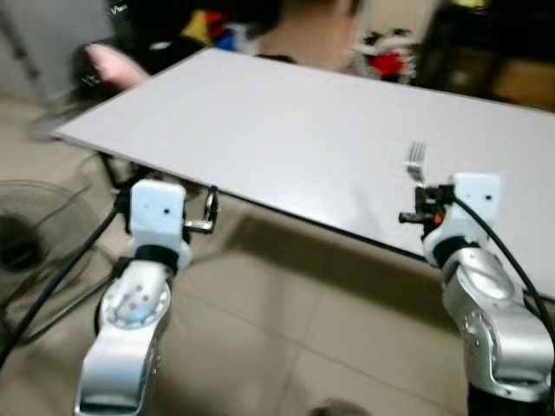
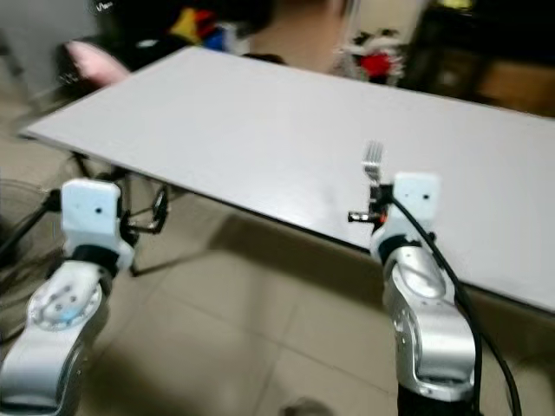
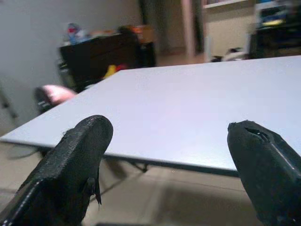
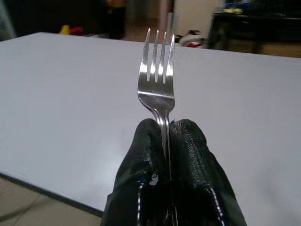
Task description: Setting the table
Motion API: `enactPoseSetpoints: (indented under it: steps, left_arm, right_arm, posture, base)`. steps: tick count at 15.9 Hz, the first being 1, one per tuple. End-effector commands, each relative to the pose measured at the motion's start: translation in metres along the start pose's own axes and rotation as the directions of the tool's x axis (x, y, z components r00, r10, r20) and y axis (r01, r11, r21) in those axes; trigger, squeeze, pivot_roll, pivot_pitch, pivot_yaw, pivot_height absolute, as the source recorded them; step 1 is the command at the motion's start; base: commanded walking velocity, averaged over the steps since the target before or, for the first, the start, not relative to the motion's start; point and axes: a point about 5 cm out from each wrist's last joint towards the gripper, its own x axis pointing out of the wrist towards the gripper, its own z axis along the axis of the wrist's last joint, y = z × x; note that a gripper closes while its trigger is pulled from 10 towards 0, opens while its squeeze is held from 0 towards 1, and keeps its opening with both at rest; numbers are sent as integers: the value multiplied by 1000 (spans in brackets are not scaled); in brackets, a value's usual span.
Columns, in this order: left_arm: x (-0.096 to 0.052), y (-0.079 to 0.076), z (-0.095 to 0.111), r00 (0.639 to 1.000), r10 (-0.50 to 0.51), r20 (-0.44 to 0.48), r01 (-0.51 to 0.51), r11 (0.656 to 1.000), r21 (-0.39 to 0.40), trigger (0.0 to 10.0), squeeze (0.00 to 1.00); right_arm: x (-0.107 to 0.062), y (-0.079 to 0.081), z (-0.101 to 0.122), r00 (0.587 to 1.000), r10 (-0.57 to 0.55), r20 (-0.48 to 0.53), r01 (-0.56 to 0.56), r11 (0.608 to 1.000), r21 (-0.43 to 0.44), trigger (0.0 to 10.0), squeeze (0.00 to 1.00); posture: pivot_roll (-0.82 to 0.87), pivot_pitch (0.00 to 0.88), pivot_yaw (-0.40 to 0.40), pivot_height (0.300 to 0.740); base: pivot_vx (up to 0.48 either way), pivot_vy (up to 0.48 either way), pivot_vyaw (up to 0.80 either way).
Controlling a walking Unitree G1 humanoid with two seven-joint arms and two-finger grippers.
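The right hand is pinching the handle of a silver fork between its two black fingers, which are pressing tight on either side of the stem. The fork is pointing tines-forward, raised just above the near edge of the white bench toward its right end. The left hand is hovering in front of the bench's near edge toward the left end, its fingers standing wide apart and gripping nothing. Both silver arms are reaching forward over a beige tiled floor. Clutter is lying beyond the far side of the bench, blurred. A floor fan is standing at the robot's left.
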Motion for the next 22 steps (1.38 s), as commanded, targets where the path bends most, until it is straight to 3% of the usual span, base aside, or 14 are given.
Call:
enactPoseSetpoints:
  steps: [1, 3, 8, 11, 13, 16, 19, 22]
  left_arm:
    - [2, 2, -2, 1000, -2, -10, 2, 1000, -3, 10000, 0]
    - [3, -1, -1, 999, -40, 10, 41, 998, -55, 10000, 0]
    - [1, -8, -5, 996, -85, 0, 84, 994, -69, 10000, 0]
    - [-2, -7, -8, 996, -85, -8, 84, 993, -78, 10000, 0]
    - [-3, -7, -8, 996, -83, -11, 82, 994, -77, 10000, 0]
    - [-5, -5, -10, 997, -73, -16, 72, 995, -68, 10000, 0]
    - [-8, 0, -10, 999, -47, -17, 46, 997, -69, 10000, 0]
    - [-12, 4, -10, 999, -31, -19, 30, 998, -61, 10000, 0]
  right_arm:
    - [-2, -1, 4, 1000, -22, 9, 22, 1000, -5, 10000, 0]
    - [-4, -3, 4, 999, -40, 4, 40, 999, -14, 10000, 0]
    - [3, -9, 10, 999, -39, -4, 39, 995, -94, 10000, 0]
    - [7, -13, 7, 999, -24, -40, 17, 983, -182, 10000, 0]
    - [7, -13, 7, 999, -2, -42, -4, 988, -153, 10000, 0]
    - [10, 2, 12, 990, 139, -31, -141, 983, -120, 10000, 0]
    - [10, 21, 11, 959, 281, -44, -284, 946, -154, 10000, 0]
    - [13, 29, 8, 950, 309, -53, -314, 939, -142, 10000, 0]
  posture:
    - [-170, 0, 75, 740]
    - [-172, 0, 76, 740]
    - [-172, 0, 76, 740]
    - [-168, 0, 72, 740]
    - [-164, 0, 69, 740]
    - [-165, 0, 70, 740]
    - [-155, 0, 65, 740]
    - [-134, 0, 56, 740]
  base:
    - [0, 0, -800]
    - [120, 0, -800]
    - [285, 0, -800]
    - [303, 0, -177]
    - [302, 0, 0]
    - [276, 0, 0]
    - [257, 0, 198]
    - [249, 0, 533]
